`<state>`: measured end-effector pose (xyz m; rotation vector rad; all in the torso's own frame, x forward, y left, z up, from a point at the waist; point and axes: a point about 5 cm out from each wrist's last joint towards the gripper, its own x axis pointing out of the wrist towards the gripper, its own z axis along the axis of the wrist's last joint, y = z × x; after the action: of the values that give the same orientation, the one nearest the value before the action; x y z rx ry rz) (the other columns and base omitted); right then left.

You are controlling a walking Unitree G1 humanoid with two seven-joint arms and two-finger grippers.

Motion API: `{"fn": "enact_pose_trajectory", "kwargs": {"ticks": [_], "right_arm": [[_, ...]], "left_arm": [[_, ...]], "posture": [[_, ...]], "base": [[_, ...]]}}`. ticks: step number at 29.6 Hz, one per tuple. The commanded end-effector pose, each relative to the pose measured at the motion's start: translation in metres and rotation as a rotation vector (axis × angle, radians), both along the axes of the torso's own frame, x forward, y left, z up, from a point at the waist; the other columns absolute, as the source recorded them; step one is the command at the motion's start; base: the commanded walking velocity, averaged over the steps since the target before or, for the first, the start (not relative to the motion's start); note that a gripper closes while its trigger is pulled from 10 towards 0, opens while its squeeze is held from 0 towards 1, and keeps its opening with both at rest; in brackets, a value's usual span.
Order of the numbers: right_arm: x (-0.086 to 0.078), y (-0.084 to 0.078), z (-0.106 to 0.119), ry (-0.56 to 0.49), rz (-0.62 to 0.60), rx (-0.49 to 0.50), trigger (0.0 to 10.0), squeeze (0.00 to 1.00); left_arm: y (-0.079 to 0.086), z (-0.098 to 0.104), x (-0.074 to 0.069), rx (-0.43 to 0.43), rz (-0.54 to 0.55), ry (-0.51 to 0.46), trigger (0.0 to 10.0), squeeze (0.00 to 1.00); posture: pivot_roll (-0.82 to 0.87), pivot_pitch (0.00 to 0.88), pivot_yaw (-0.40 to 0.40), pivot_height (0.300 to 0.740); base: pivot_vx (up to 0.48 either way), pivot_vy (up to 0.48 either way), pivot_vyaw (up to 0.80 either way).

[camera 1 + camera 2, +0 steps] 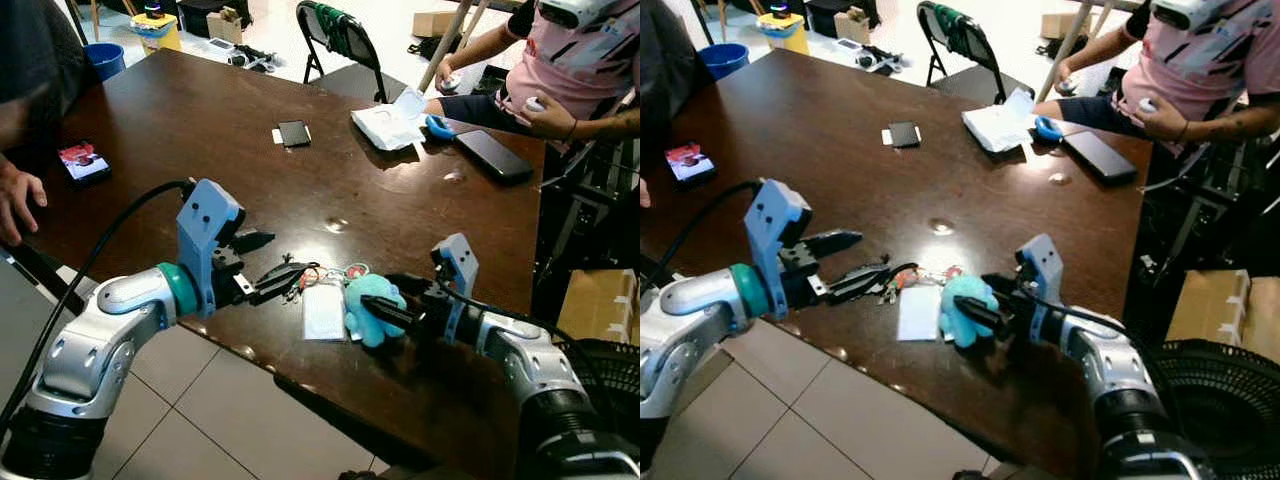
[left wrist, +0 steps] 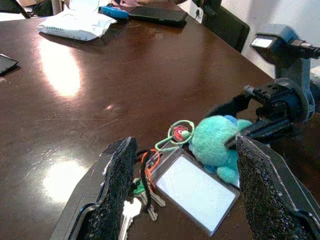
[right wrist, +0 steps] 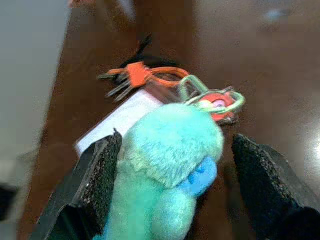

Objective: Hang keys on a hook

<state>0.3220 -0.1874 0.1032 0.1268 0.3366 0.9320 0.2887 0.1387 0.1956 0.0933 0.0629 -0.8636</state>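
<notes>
A bunch of metal keys [image 2: 142, 197] on an orange-and-black loop, joined by a green ring [image 2: 175, 136] to a clear plastic card holder [image 2: 196, 189] and a fluffy teal plush toy [image 1: 372, 306], is seen lying flat near the front edge of the dark brown glossy wooden worktop [image 1: 200, 110]. The left gripper [image 1: 285, 281] is held well above the keys, its jaws spread apart with the keys and card holder lying below them and nothing clamped. The right gripper [image 1: 388, 312] is placed at the plush toy from the other side, its jaws also apart, one on each flank of the toy without closing on it. Farther back on the worktop, a small black phone [image 1: 293, 133] is set by a white slip, a white crumpled plastic pouch [image 1: 385, 126] lies beside a blue oval object [image 1: 440, 127], and a larger black phone [image 1: 493, 155] is laid near the far right edge. Another phone with a lit red screen [image 1: 84, 161] rests near the left edge, close to a person's hand [image 1: 15, 198]. A seated person in a pink shirt [image 1: 575, 60] is seen behind the far right corner, and a black folding chair [image 1: 340, 45] stands beyond the worktop.
</notes>
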Motion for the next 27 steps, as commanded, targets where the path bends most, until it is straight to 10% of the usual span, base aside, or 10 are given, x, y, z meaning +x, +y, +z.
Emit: {"fn": "enact_pose_trajectory", "kwargs": {"ticks": [1, 9, 10, 19, 27], "right_arm": [[-0.003, 0.007, -0.006, 0.079, 0.066, 0.008, 5.1, 0.0], [-0.007, 0.011, -0.013, 0.208, 0.168, -0.034, 2.8, 0.0], [-0.008, 0.01, -0.014, 0.239, 0.18, -0.039, 0.4, 0.0], [-0.011, 0.007, -0.012, 0.277, 0.213, -0.037, 0.0, 0.0], [-0.006, 0.016, 0.023, 0.169, 0.207, 0.215, 0.0, 0.0]], "left_arm": [[0.002, -0.002, -0.003, -0.008, 0.004, 0.019, 10.0, 0.0], [0.006, -0.001, -0.004, -0.018, 0.018, 0.029, 10.0, 0.0], [0.006, -0.001, -0.005, -0.021, 0.021, 0.032, 10.0, 0.0], [0.006, -0.001, -0.006, -0.026, 0.025, 0.038, 10.0, 0.0], [0.005, 0.0, -0.006, -0.033, 0.032, 0.038, 10.0, 0.0]], "posture": [[0.06, 0.02, 0.073, 0.74], [0.06, 0.028, 0.072, 0.74], [0.06, 0.03, 0.072, 0.74], [0.06, 0.032, 0.069, 0.74], [0.06, 0.029, 0.066, 0.74]], "base": [[0.0, 0.0, 0.0], [0.0, 0.0, 0.0], [0.0, 0.0, 0.0], [0.0, 0.0, 0.0], [0.0, 0.0, 0.0]]}}
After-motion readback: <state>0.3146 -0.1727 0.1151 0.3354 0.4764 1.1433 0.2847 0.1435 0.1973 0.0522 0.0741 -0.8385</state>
